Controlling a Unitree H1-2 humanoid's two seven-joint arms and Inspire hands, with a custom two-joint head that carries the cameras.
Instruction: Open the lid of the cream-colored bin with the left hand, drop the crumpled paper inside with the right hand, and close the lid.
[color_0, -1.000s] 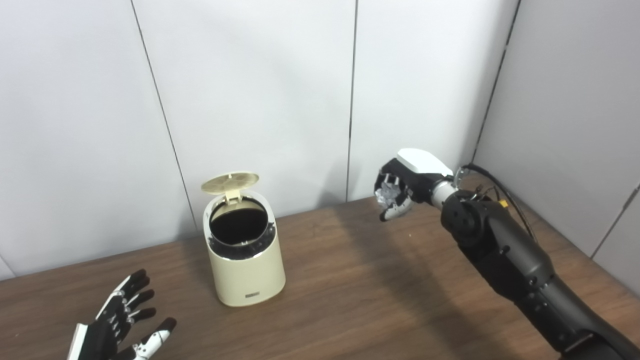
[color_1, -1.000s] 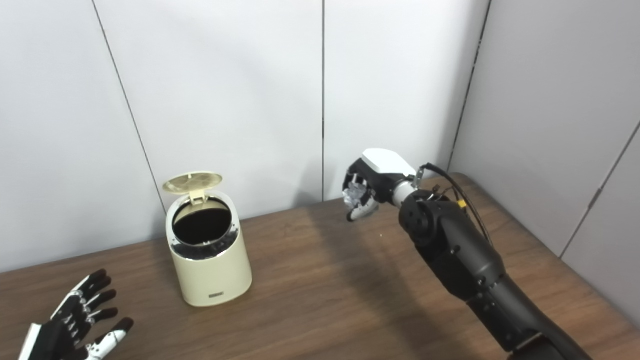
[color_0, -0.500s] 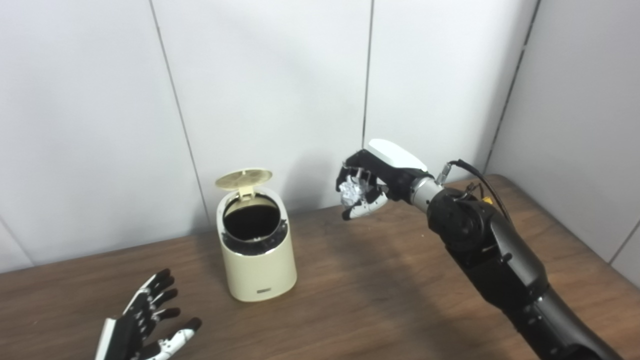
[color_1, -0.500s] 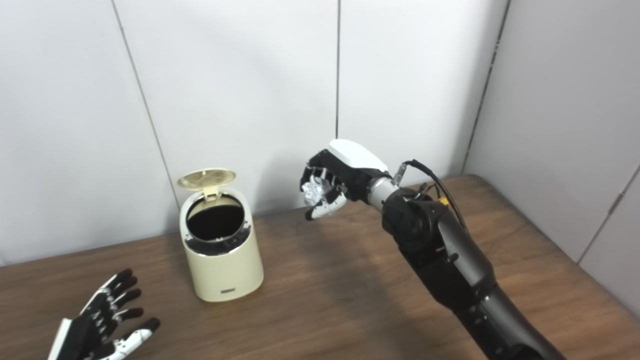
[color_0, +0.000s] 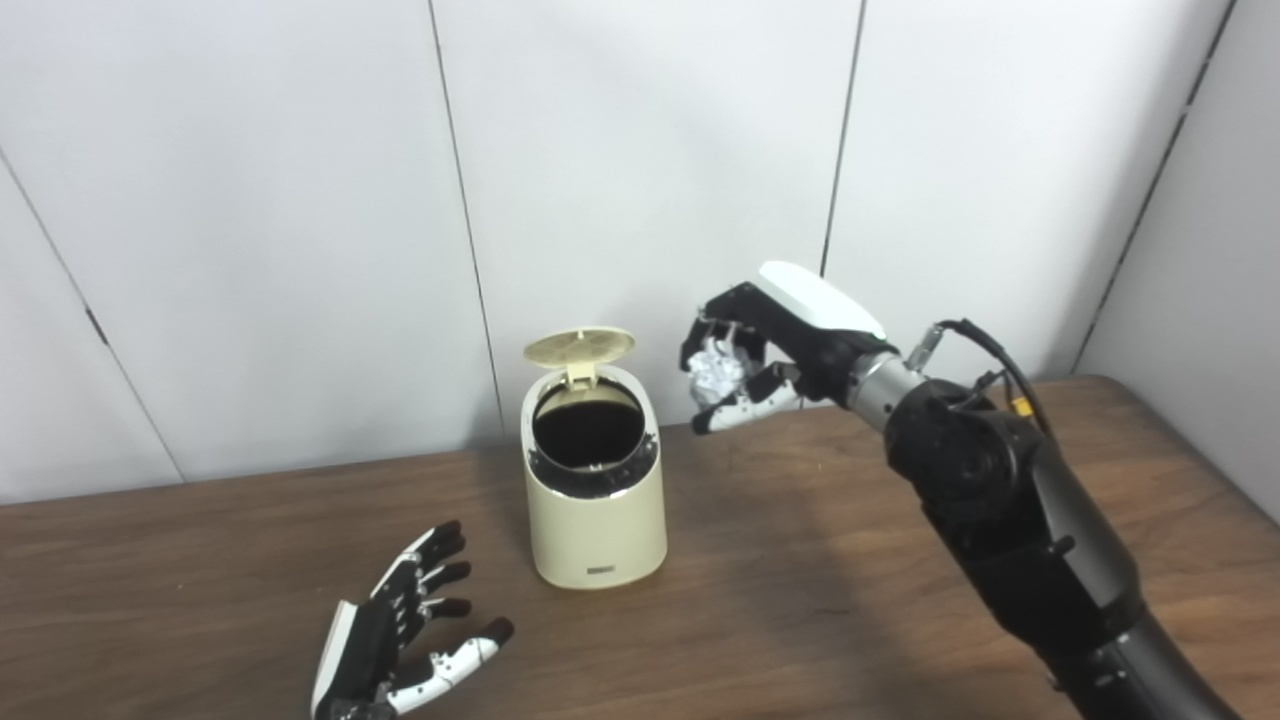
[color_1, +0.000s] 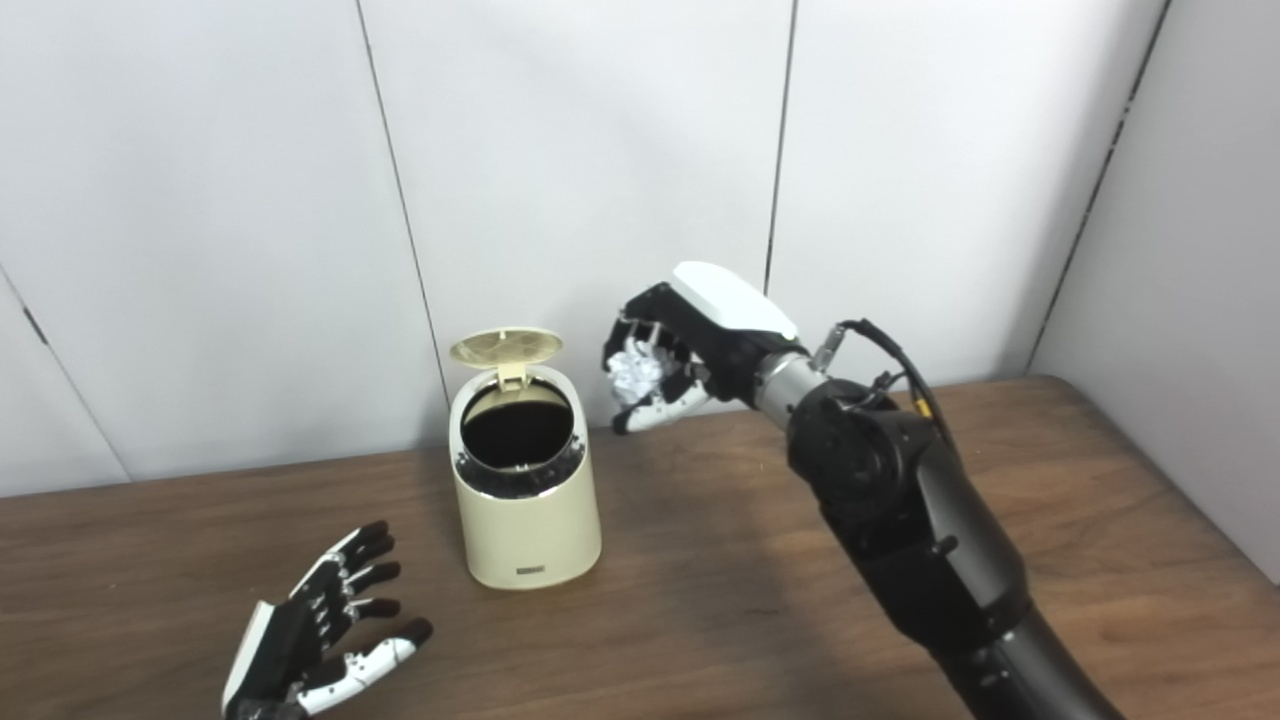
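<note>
The cream-colored bin (color_0: 596, 520) stands on the wooden table (color_0: 800, 600) with its lid (color_0: 579, 346) flipped up at the back and its dark inside showing. My right hand (color_0: 760, 350) is shut on the crumpled paper (color_0: 716, 372) and holds it in the air just right of the bin's opening, at about lid height. My left hand (color_0: 400, 640) is open and empty, low over the table to the front left of the bin. The same scene shows in the right eye view, with the bin (color_1: 525, 520) and the paper (color_1: 636, 374).
White wall panels (color_0: 640, 150) close off the back of the table, and another wall stands at the right (color_0: 1220, 250). The table's right edge (color_0: 1230, 480) runs near my right arm.
The camera has panned, shifting the whole picture right. My right hand has carried the paper leftward, much closer to the bin's opening. The left hand stays open near the table.
</note>
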